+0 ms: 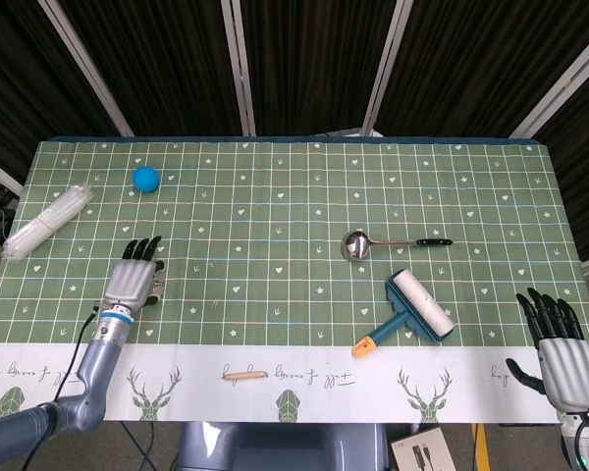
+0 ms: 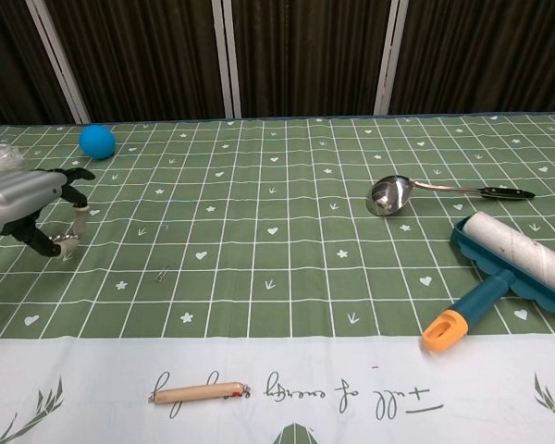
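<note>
A: Left hand [image 1: 133,278] hangs over the left half of the green grid-patterned tablecloth [image 1: 275,196], fingers apart and pointing to the far side, a small silvery chain-like thing held between thumb and finger. In the chest view the left hand [image 2: 32,205] has its fingertips curved down towards the cloth.

B: Nearest thing to it?

A: The small round blue ball [image 1: 145,178], far left, well beyond the fingertips; seen also from the chest camera [image 2: 97,141]. Looks light and smooth, so I'd judge it rolls at a nudge. Best taken from above, fingers cupped round both sides, not poked from one side.

B: Anything else on that side?

A: A clear plastic bundle bound with a band [image 1: 45,222] lies by the left edge, apart from the hand. Probably soft and crinkly.

B: Right hand?

A: Right hand [image 1: 567,353] sits off the near right corner, fingers spread, holding nothing. Chest view does not show it.

B: Containers?

A: No proper container. Only the steel ladle with a black handle [image 1: 393,242], right of centre; its bowl looks empty. Nearer lies a teal lint roller with a white roll and orange handle tip [image 1: 409,313]. A thin tan stick [image 2: 200,393] rests on the white border at the near edge.
</note>
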`<control>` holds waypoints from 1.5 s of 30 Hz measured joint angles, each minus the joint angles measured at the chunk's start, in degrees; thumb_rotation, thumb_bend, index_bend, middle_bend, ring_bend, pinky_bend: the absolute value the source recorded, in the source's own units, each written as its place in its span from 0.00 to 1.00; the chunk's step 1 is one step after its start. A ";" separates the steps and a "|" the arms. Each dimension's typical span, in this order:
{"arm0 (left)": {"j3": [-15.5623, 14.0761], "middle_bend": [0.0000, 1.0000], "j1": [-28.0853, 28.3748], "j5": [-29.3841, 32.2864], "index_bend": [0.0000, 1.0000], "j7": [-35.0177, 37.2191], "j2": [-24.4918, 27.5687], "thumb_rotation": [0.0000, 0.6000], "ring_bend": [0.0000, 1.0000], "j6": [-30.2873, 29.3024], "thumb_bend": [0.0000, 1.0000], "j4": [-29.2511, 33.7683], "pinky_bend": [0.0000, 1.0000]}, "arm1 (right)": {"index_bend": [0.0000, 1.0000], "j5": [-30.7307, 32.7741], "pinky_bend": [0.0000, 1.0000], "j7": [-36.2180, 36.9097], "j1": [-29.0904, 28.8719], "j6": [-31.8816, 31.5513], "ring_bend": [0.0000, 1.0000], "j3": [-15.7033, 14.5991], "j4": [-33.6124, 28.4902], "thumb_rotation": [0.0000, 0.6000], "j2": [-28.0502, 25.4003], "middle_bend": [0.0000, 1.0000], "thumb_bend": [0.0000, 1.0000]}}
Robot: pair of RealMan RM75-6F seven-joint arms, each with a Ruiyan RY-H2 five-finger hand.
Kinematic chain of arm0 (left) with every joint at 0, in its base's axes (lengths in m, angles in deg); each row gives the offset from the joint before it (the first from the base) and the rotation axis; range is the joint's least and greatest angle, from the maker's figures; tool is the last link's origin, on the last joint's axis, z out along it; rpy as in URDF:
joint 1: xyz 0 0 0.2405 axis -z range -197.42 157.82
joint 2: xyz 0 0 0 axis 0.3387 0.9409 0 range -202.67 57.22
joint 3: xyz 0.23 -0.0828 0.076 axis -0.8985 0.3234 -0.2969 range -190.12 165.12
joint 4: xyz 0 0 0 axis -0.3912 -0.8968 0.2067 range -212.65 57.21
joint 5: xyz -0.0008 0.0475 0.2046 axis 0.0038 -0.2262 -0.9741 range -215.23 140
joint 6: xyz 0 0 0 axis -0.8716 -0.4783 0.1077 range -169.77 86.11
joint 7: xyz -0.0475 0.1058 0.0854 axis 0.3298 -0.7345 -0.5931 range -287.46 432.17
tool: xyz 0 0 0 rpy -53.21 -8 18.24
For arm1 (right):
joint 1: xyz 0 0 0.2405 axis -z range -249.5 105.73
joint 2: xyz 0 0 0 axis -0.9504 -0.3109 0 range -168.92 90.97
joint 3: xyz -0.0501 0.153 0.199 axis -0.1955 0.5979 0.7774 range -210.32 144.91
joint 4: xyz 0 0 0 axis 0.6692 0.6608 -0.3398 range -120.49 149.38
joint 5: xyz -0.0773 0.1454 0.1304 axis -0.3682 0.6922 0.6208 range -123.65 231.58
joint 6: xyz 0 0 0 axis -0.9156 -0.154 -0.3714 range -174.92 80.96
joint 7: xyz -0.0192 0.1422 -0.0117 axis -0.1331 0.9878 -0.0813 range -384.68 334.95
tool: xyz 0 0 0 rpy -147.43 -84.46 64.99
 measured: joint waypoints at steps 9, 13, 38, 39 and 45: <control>3.61 0.00 -1.55 -2.48 0.58 15.61 1.80 1.00 0.00 -2.73 0.41 10.85 0.00 | 0.00 0.08 0.05 0.09 0.01 0.06 0.00 0.01 -0.03 1.00 -0.03 0.00 0.11; 5.40 0.00 -2.51 -2.33 0.58 25.57 1.98 1.00 0.00 -2.41 0.41 15.69 0.00 | 0.00 0.06 0.05 0.07 -0.02 0.09 0.00 0.01 0.00 1.00 -0.02 0.00 0.11; 4.56 0.00 -4.26 -1.86 0.58 43.91 -1.45 1.00 0.00 3.89 0.41 12.15 0.00 | 0.00 0.32 0.05 -0.57 -0.31 0.67 0.00 0.05 -0.02 1.00 0.37 0.00 0.11; 4.40 0.00 -4.21 -2.08 0.58 44.24 -1.71 1.00 0.00 4.20 0.41 11.46 0.00 | 0.00 0.32 0.05 -0.56 -0.29 0.60 0.00 0.05 -0.06 1.00 0.36 0.00 0.11; 4.42 0.00 -3.89 -2.82 0.58 45.48 -2.76 1.00 0.00 4.68 0.41 9.89 0.00 | 0.00 0.26 0.05 -0.29 -0.23 0.47 0.00 0.04 0.02 1.00 0.28 0.00 0.11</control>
